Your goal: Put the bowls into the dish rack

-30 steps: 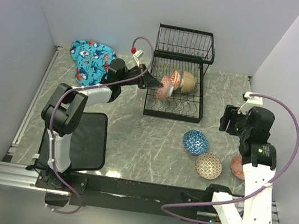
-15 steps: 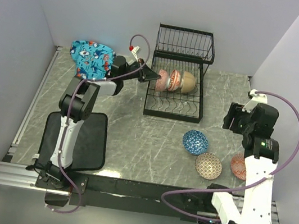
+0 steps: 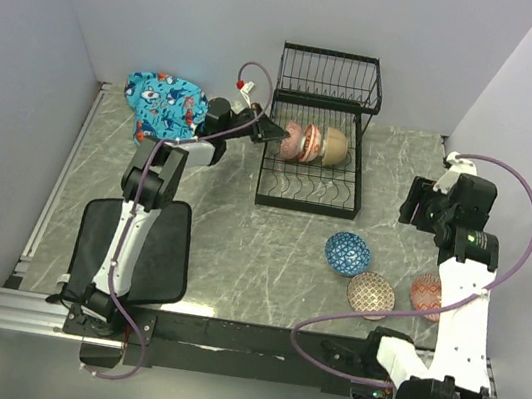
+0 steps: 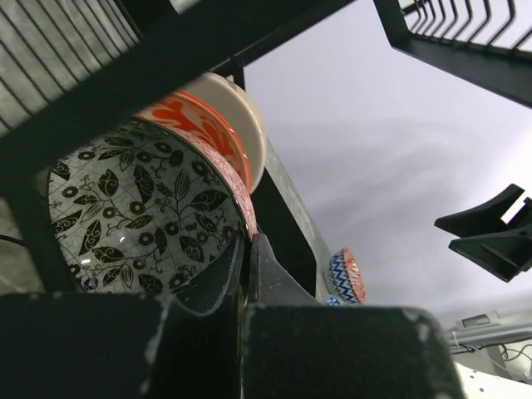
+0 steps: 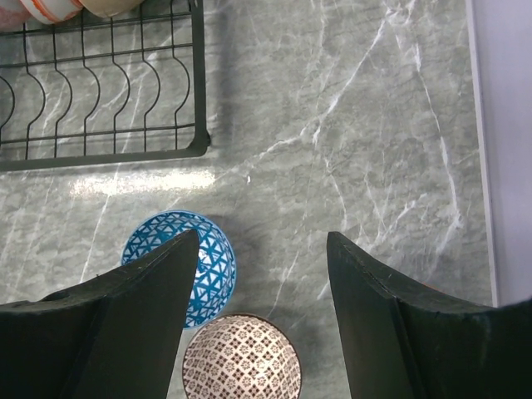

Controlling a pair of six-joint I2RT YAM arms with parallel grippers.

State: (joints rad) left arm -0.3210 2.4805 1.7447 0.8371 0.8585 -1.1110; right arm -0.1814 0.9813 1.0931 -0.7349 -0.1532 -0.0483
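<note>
The black wire dish rack (image 3: 306, 201) stands at the back of the table. On edge in its lower tier are a cream-white bowl (image 3: 335, 145), a red-orange floral bowl (image 3: 311, 143) and a black-and-white patterned bowl (image 3: 291, 142). My left gripper (image 3: 277, 132) is shut on the rim of the black-and-white bowl (image 4: 141, 216), which sits against the floral bowl (image 4: 199, 125). A blue bowl (image 3: 348, 253), a brown dotted bowl (image 3: 370, 295) and a salmon bowl (image 3: 426, 294) lie on the table. My right gripper (image 5: 262, 249) hangs open over bare table behind and to the right of the blue bowl (image 5: 214, 266) and dotted bowl (image 5: 241, 359), holding nothing.
A blue patterned cloth (image 3: 164, 108) lies at the back left by the left arm. A black mat (image 3: 152, 247) covers the near left of the table. The rack's upper basket (image 3: 328, 76) overhangs the bowls. White walls enclose the table on three sides.
My left arm has reached farther forward, carrying the black-and-white bowl deeper into the rack and upright against the floral bowl. The right arm has drifted slightly up and right, jaws unchanged.
</note>
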